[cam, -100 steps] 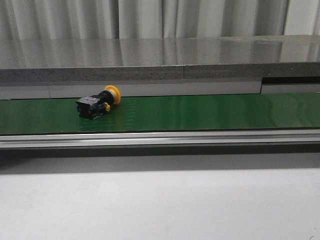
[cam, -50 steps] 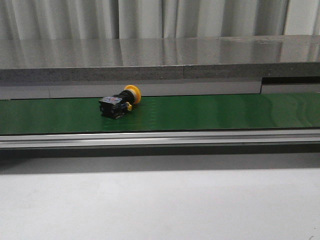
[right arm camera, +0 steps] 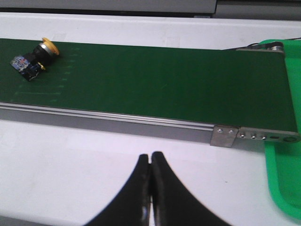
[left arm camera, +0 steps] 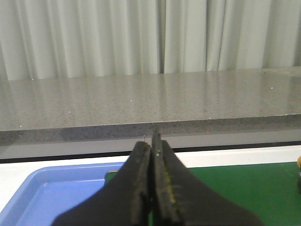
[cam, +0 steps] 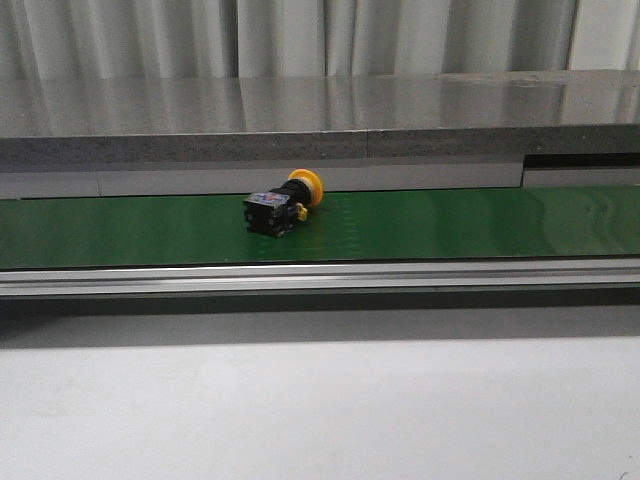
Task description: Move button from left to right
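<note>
The button (cam: 283, 204), with a yellow mushroom cap and a black blocky body, lies on its side on the green conveyor belt (cam: 450, 225), left of the middle in the front view. It also shows in the right wrist view (right arm camera: 34, 58), far from my right gripper (right arm camera: 150, 157), which is shut and empty over the white table. My left gripper (left arm camera: 151, 141) is shut and empty, above the belt's left end beside a blue tray (left arm camera: 51, 193). A sliver of yellow shows at the edge of the left wrist view (left arm camera: 299, 162). Neither gripper shows in the front view.
A grey stone-like ledge (cam: 320, 120) runs behind the belt. An aluminium rail (cam: 320, 275) edges the belt's front. A green tray (right arm camera: 282, 183) sits at the belt's right end. White table (cam: 320, 410) lies in front.
The button has travelled to the right along the belt, from the left part toward the middle. Its pose on its side is the same.
</note>
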Controlling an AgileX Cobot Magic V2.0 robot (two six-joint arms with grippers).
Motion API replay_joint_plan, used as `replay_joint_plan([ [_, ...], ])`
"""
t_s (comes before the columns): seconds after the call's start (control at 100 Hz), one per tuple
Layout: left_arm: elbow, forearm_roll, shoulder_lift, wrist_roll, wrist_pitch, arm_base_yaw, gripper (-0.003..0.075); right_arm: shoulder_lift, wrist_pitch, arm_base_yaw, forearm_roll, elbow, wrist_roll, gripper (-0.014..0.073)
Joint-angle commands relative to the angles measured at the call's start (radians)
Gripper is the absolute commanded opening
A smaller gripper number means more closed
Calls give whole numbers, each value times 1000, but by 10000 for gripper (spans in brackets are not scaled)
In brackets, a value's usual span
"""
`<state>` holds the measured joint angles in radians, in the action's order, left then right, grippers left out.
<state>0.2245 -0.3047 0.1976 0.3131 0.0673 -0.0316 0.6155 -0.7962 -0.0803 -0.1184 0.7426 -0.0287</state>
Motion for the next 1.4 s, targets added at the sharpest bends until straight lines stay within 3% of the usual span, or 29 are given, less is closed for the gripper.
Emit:
replay_joint_plan([
  [0.0, 27, -12, 9, -4, -79, -6, -20, 31, 59, 1, -35, 37, -3, -61],
  [0.06, 27, -12, 9, -4, -79, -6, -20, 41, 48, 1, -44, 37, -3, -34],
  [0.13, 27, -12, 9, -4, -79, -6, -20, 42, 42, 1, -51, 37, -3, 57],
  [0.32, 27, -12, 9, -4, -79, -6, -20, 41, 44, 1, -53, 37, -3, 489],
  [0.42, 27, -12, 9, -4, -79, -6, -20, 41, 69, 1, -53, 37, -3, 604],
  [0.73, 27, -12, 9, -4, -79, -6, -20, 151, 91, 1, -131, 83, -10, 615],
  [1.39, 27, -12, 9, -4, -79, -6, -20, 784, 192, -38, -252, 399, -54, 615],
])
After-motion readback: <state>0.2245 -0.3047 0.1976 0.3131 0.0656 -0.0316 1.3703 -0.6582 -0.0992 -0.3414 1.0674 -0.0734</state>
